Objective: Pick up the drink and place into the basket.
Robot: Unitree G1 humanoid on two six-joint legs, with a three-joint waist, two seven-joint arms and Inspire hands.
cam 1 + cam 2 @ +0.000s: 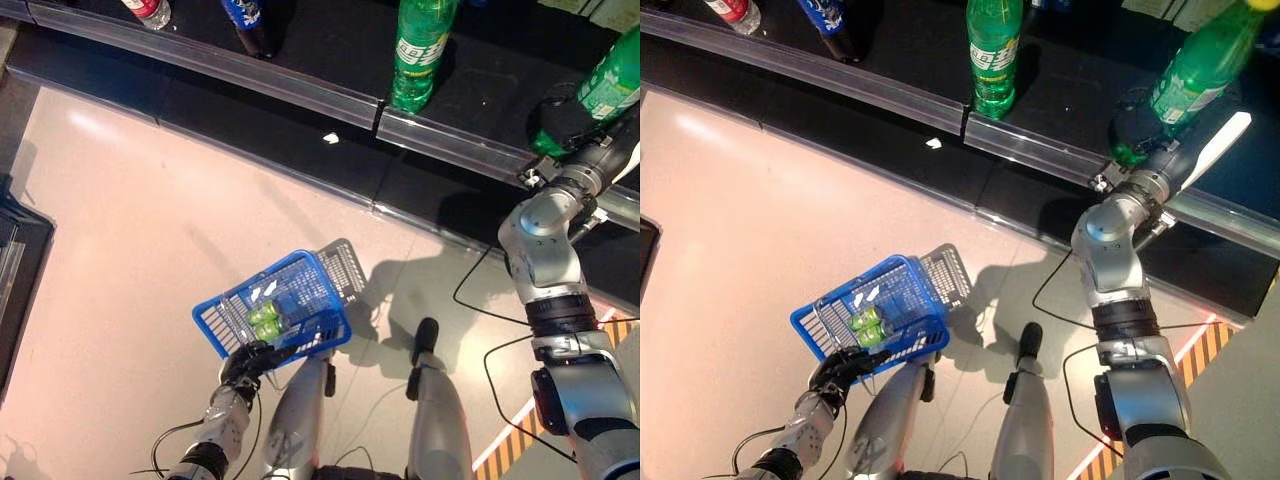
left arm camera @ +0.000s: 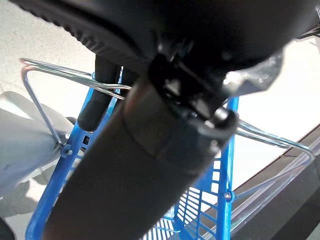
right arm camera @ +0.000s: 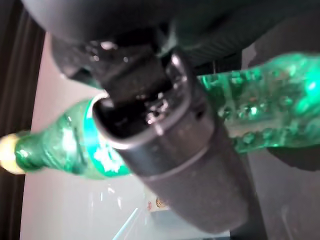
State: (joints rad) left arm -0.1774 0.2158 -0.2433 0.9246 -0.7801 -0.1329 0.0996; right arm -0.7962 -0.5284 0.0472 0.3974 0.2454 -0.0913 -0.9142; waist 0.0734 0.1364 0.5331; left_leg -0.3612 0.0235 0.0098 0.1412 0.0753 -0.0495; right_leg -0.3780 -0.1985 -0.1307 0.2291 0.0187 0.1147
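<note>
Beside the dark shelf, on its floor side, the left eye view shows the blue basket hanging from the left hand, with what look like two small green drinks already lying in it, so part of the job seems done. At the shelf's right end the right hand is closing around the lower part of a green bottle; a second green bottle stands untouched further left along the shelf, and two other bottles show at its far left. Seen from the right eye view, the same grasp is clearer: the bottle leans away from upright, but it is probably not yet lifted off the shelf, though its base is hidden behind the hand and I cannot be sure. Only the left wrist view shows how the basket is carried: the dark fingers curl over the wire handle, with the blue mesh wall below them. Only the right wrist view shows the other grip still closing, with the thumb across the bottle's label band and the pale cap end sticking out past the hand. What is left, by my reading, is to grip this bottle, carry it from the shelf to the basket and let it go inside.
</note>
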